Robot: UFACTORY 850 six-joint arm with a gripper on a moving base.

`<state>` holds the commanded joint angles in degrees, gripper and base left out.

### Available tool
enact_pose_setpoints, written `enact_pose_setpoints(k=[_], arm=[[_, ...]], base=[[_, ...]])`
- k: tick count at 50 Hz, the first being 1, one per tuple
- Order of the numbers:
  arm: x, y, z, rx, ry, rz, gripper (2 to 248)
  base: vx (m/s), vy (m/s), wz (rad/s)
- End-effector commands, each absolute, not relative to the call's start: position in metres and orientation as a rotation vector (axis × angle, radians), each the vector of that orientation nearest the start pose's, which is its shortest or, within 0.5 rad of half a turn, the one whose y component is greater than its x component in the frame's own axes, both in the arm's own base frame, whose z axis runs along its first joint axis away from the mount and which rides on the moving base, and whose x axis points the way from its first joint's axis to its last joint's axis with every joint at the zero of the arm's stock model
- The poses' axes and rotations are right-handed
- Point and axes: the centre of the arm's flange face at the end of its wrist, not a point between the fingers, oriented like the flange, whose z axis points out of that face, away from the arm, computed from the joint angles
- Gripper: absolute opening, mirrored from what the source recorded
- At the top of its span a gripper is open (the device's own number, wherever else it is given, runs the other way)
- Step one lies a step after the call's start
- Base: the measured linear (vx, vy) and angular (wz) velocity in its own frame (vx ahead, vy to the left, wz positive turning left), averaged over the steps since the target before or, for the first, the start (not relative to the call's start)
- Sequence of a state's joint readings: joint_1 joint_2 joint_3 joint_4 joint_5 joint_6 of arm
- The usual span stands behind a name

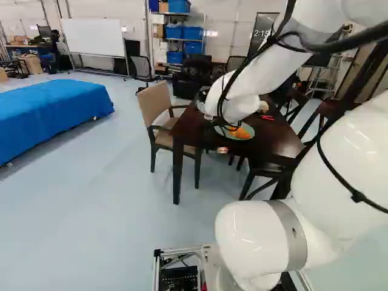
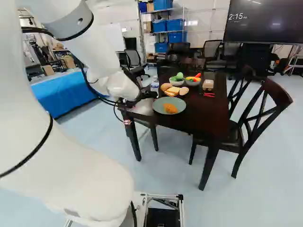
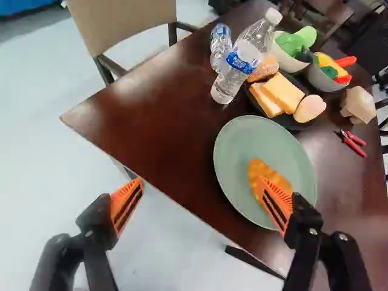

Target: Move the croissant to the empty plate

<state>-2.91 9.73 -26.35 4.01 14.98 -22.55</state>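
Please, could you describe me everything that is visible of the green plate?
The green plate is round and shallow, pale grey-green, with a smooth, plain surface and a slightly raised rim; it could be ceramic or plastic. It lies flat, right side up, on the dark table, near its edge. The croissant rests around its middle. In the wrist view, one finger of the open gripper hides part of it.

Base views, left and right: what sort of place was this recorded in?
Probably a lab or workshop with a dining scene staged in it: a whiteboard and blue storage bins stand at the far side, while a dark dining table with food on it stands nearer.
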Motion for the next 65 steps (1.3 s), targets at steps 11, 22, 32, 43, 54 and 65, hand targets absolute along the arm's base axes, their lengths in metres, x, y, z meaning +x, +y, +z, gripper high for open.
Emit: enact_pose_setpoints(k=[11,22,32,43,54,65], arm=[[0.357,-0.016,0.420,-2.920,-0.310,-1.506,247],[0.340,-0.013,0.407,-2.854,-0.234,-1.590,247],[0.325,-0.010,0.397,-2.794,-0.175,-1.654,247],[0.310,-0.007,0.387,-2.733,-0.123,-1.708,247],[0.298,-0.004,0.380,-2.679,-0.081,-1.750,247],[0.287,-0.003,0.374,-2.633,-0.049,-1.781,247]], base=[[0.000,0.000,0.000],[0.000,0.000,0.000],[0.000,0.000,0.000],[0.000,0.000,0.000],[0.000,0.000,0.000],[0.000,0.000,0.000]])
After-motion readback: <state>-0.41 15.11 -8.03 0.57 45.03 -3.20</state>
